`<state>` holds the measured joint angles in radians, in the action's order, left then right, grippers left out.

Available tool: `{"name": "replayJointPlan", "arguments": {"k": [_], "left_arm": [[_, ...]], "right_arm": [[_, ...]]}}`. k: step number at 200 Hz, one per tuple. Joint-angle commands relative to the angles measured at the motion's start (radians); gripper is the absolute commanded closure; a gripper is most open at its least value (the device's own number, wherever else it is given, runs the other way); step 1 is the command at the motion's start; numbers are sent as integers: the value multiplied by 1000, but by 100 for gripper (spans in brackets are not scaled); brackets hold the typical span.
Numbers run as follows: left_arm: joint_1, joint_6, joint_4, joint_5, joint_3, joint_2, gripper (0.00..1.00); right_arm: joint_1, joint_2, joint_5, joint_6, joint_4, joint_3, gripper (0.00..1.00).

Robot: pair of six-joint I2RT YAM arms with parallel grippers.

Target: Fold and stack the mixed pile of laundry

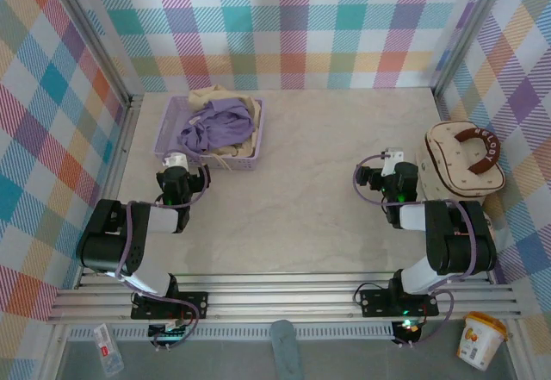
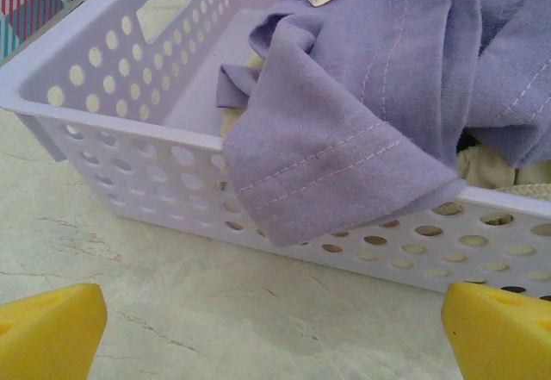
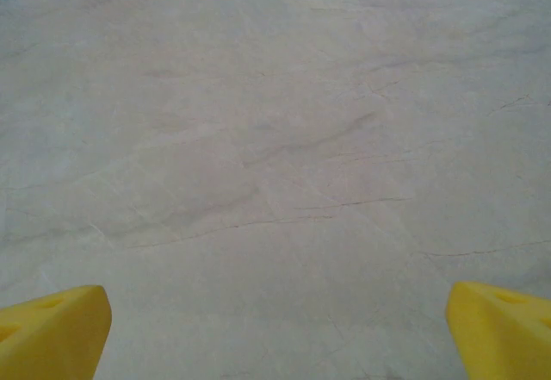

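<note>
The mixed laundry pile lies bunched in a lavender mesh basket (image 1: 170,130) at the back left: a lavender-purple T-shirt (image 1: 219,127) on top of a cream-beige shirt (image 1: 211,97). In the left wrist view a hemmed fold of the purple T-shirt (image 2: 344,152) hangs over the basket's near wall (image 2: 129,182), with cream cloth (image 2: 495,166) behind it. My left gripper (image 1: 176,161) sits just in front of the basket, open, its yellow fingertips (image 2: 47,333) wide apart over bare table. My right gripper (image 1: 389,158) is open over the table at the right, yellow fingertips (image 3: 52,333) empty.
A cream padded bag with a brown handle (image 1: 465,160) stands at the right edge, close beside the right arm. Plaid walls enclose the marble-look table (image 1: 310,190). A yellow tub (image 1: 479,340) and a small packet (image 1: 108,350) lie below the table's front rail.
</note>
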<state>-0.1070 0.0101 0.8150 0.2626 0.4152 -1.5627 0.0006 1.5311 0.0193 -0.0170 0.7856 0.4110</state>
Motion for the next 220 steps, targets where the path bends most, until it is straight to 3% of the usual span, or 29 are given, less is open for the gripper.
{"name": "replayJointPlan", "arguments": {"k": [1, 176, 220], "left_arm": [[10, -3, 13, 3, -8, 1, 0], [10, -4, 18, 5, -12, 6, 0], [10, -8, -360, 27, 113, 196, 0]], "right_arm": [[2, 3, 18, 11, 26, 9, 1], [-1, 1, 18, 9, 27, 8, 1], [0, -135, -31, -9, -291, 123, 1]]}}
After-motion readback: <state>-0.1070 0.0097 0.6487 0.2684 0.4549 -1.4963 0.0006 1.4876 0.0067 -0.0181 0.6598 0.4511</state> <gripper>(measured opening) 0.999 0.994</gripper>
